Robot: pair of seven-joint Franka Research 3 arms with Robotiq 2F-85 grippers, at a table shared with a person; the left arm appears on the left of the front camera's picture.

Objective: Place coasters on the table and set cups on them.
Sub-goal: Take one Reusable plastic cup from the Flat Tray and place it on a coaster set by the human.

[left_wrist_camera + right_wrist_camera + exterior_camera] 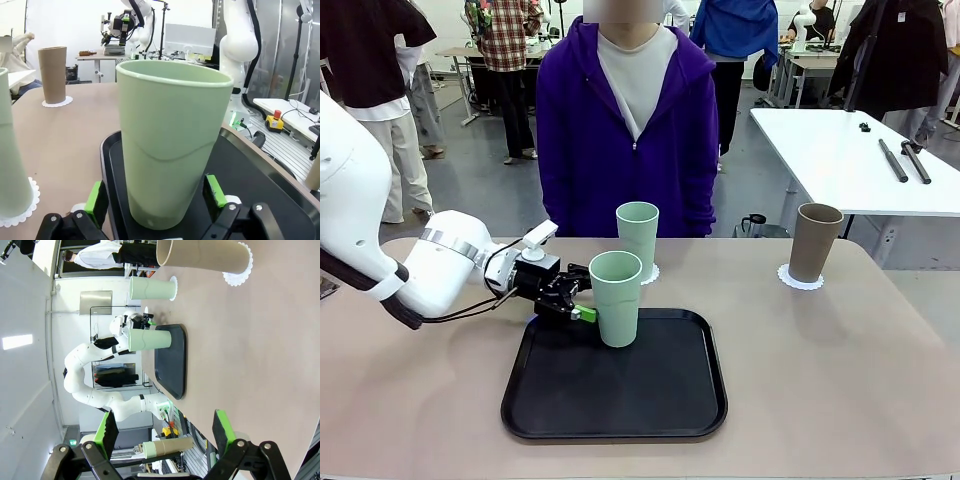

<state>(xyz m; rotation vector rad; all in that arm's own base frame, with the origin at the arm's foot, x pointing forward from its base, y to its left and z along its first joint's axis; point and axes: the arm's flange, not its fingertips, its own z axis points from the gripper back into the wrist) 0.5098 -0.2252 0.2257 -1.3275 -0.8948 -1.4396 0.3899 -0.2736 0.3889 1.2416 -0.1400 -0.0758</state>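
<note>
**Closing on the last tray cup**

Seen at the left end effector [584, 311]: jaws wide open, nothing gripped yet, green pads [215, 191] flanking the lower part of the near mint cup [616, 298] with a gap on each side. Standing upright on the far part of the black tray [620, 400], close to its rim.

For a good grasp:
- Centre the cup between the pads before closing, so that neither pad nudges it first and tips it.
- Grip low on the taper, where the wall narrows; squeeze gently, probably a thin and light wall.
- Lift straight up and clear of the tray rim before moving sideways.
- Keep upright throughout and set down squarely on a coaster, base inside the lacy edge.
- Cannot tell from here where the free coaster lies; find it before carrying.

Seen at the right end effector [165, 435]: fully open, empty, hanging over bare table [820, 380], well apart from the tray.

Containers and contents:
- Tray: holding the near mint cup and nothing else.
- Near mint cup: nothing visible inside as far as the rim allows; bottom hidden.
- Far mint cup [637, 238]: upright on a coaster [651, 273] just beyond the tray, near the person; apparently empty, bottom hidden.
- Brown cup [816, 242]: upright on its coaster [800, 283] at the table's far right; inside hidden, apart from the upper wall.

Judging by that, two of three cups placed.
</note>
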